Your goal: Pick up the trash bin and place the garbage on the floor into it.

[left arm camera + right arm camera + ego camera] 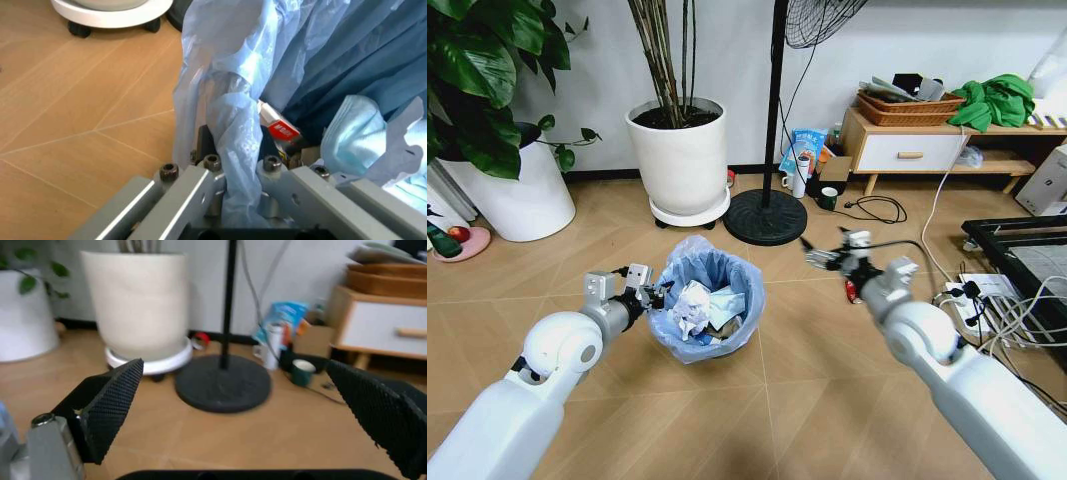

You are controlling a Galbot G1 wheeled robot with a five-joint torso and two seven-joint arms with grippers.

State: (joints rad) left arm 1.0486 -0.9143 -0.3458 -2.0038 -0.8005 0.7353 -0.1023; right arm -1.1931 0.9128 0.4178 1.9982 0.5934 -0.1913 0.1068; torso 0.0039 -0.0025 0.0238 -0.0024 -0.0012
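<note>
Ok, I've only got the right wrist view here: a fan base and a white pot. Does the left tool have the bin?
Observer: Yes. The left tool is shut on the near rim of the trash bin, pinching the blue liner.
Operator: Anything in it already?
Observer: A crumpled white paper wad lies on top, with a red-labelled scrap against the liner.
Operator: And where is my right tool relative to it?
Observer: The right tool is open, to the right of the bin and apart from it; a small red item lies on the floor just beneath the wrist.
</note>
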